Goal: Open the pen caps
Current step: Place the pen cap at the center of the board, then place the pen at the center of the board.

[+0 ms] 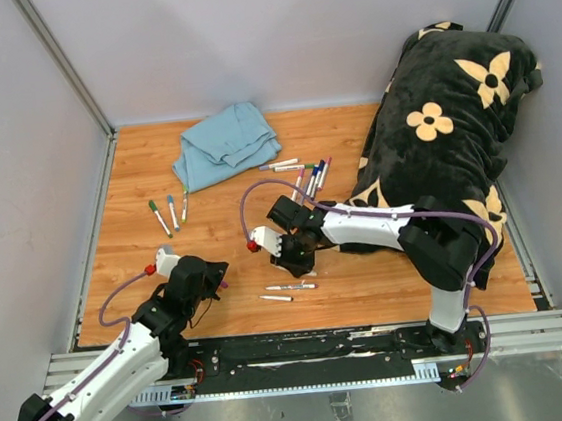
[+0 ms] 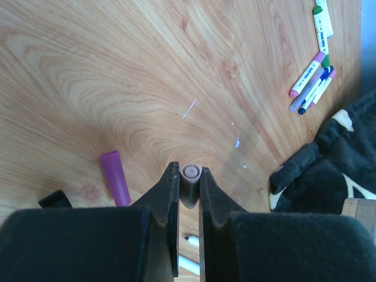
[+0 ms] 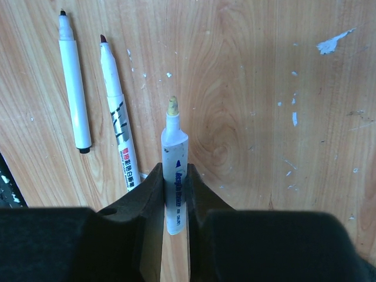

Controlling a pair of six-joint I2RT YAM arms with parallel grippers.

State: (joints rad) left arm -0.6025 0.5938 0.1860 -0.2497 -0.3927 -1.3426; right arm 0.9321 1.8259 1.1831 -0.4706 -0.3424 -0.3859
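My left gripper [image 2: 189,170] is shut on a pale pink pen cap [image 2: 191,173], seen end-on between the fingertips just above the wood. A purple cap [image 2: 115,177] lies loose on the table to its left. My right gripper [image 3: 175,171] is shut on a white marker barrel [image 3: 174,154] whose yellowish tip is bare and points away. Two uncapped markers [image 3: 75,88] [image 3: 117,111] lie left of it. In the top view the left gripper [image 1: 213,276] and right gripper [image 1: 296,261] are apart, near the front middle of the table.
Capped markers lie in a cluster [image 1: 310,177] by the black flowered cushion [image 1: 445,143], and three more [image 1: 172,213] lie at the left. A blue cloth [image 1: 223,141] lies at the back. Two bare markers [image 1: 289,288] lie near the front edge.
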